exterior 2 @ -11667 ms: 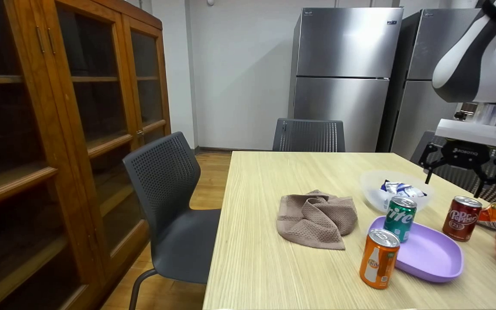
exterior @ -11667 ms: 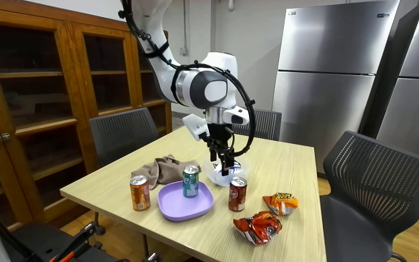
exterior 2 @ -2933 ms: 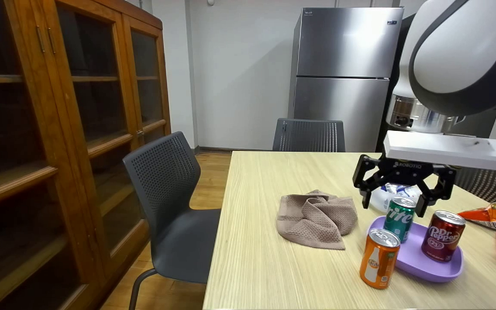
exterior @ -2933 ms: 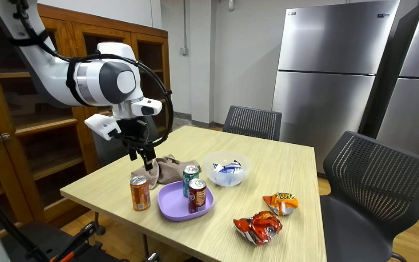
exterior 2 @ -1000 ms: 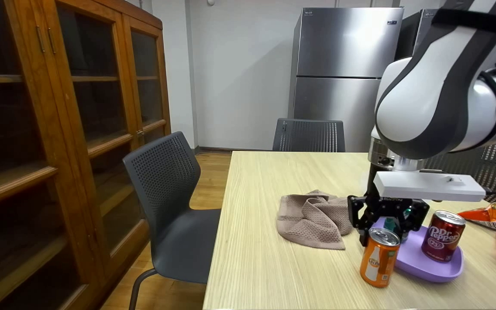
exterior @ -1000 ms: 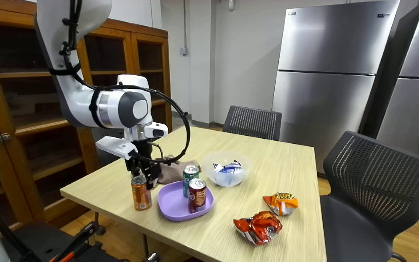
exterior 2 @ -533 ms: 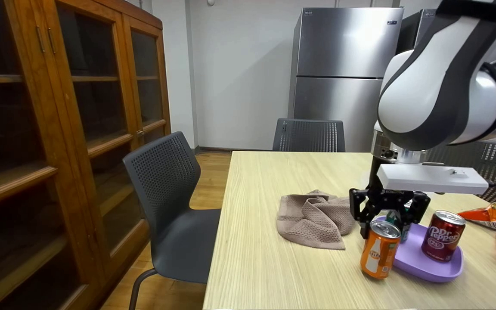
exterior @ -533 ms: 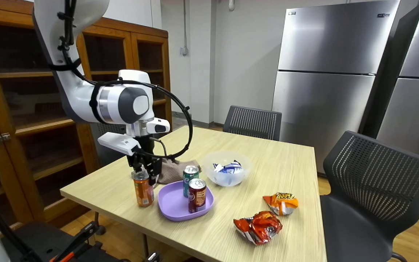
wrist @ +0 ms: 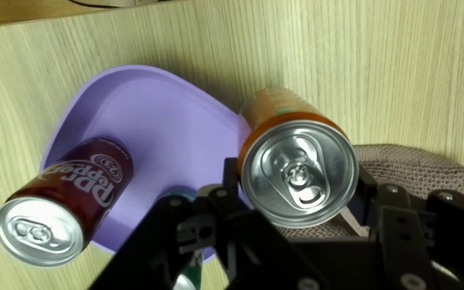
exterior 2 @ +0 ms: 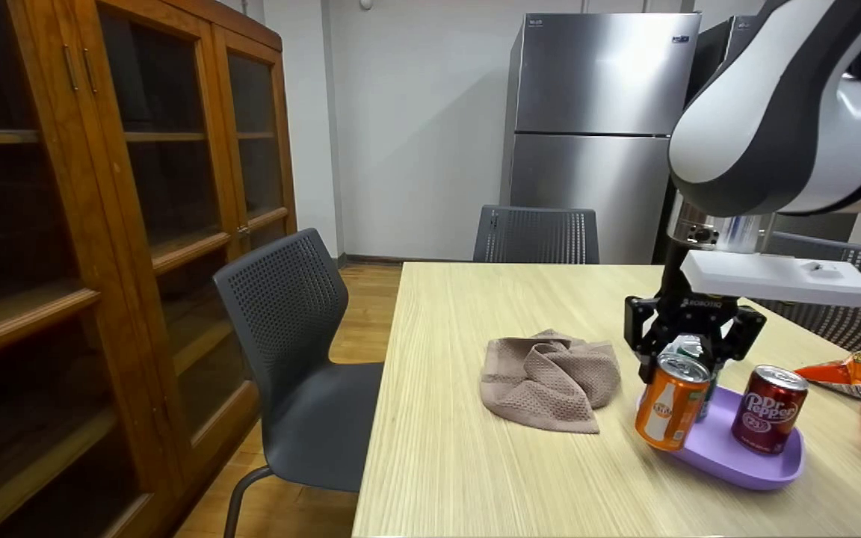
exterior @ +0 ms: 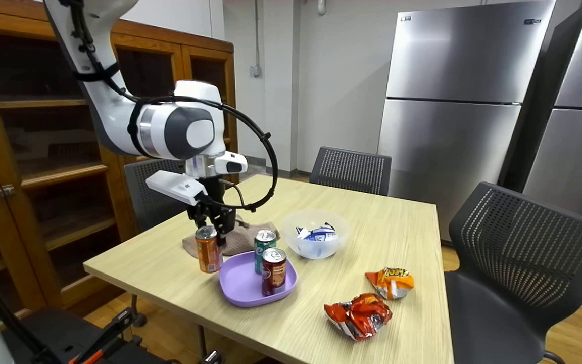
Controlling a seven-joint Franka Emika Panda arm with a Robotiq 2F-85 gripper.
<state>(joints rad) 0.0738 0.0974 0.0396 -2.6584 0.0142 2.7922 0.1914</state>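
The gripper [wrist: 299, 180] pinches the orange can [exterior: 209, 255] near its top from both sides; smooth, round metal could slip or turn in so high a hold, and too hard a squeeze could dent the wall. The can seems just off the table [exterior: 397, 227], left of the tray [exterior: 243, 285]. With its base so low, a move right could catch the tray's rim, tipping the can or shoving the tray. Inside stand the green can [exterior: 262, 243], far, and the red can [exterior: 274, 280], near right; a swinging base could topple either. The cloth [exterior: 244, 240], beyond, could drag if the gripper dips.
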